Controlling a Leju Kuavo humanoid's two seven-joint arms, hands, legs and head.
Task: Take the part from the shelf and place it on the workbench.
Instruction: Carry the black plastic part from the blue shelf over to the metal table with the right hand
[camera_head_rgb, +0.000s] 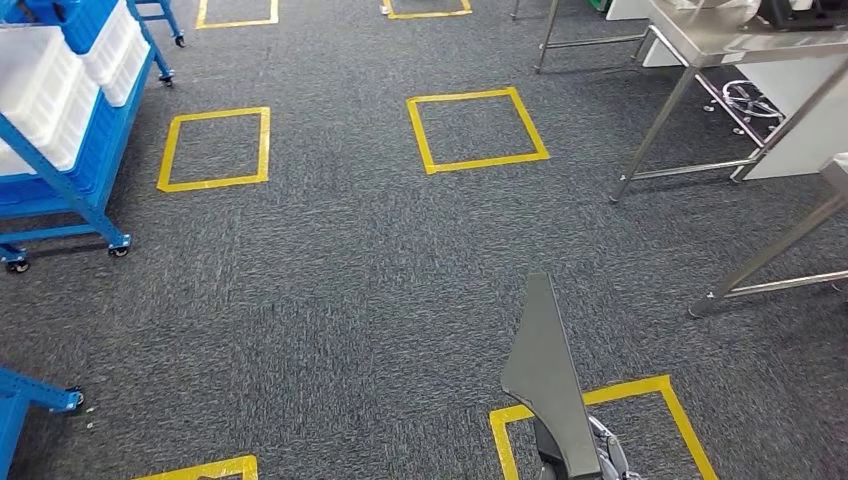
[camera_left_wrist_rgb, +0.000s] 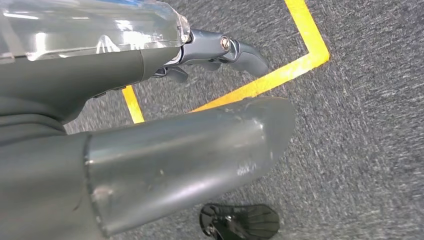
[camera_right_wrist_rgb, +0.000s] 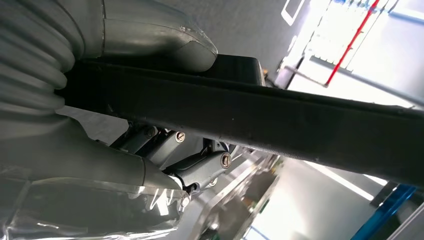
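The part (camera_head_rgb: 545, 370) is a long, flat, dark grey piece that stands up from the bottom of the head view, over the carpet. My right hand (camera_head_rgb: 602, 452) grips its lower end. In the right wrist view the part (camera_right_wrist_rgb: 280, 120) runs as a dark bar across the picture, and my right hand (camera_right_wrist_rgb: 125, 150) clasps it between the thumb and the darker fingers. My left hand (camera_left_wrist_rgb: 165, 145) hangs over the carpet with thumb and fingers apart and nothing in it. The steel workbench (camera_head_rgb: 722, 45) stands at the far right, and the blue shelf (camera_head_rgb: 88, 172) at the far left.
White bins (camera_head_rgb: 50, 90) sit on the blue wheeled shelf. A second steel table leg (camera_head_rgb: 770, 255) slants in at the right. Yellow tape squares (camera_head_rgb: 477, 130) mark the grey carpet, one (camera_head_rgb: 640, 390) just under the part. Another blue frame corner (camera_head_rgb: 30, 395) is at the lower left.
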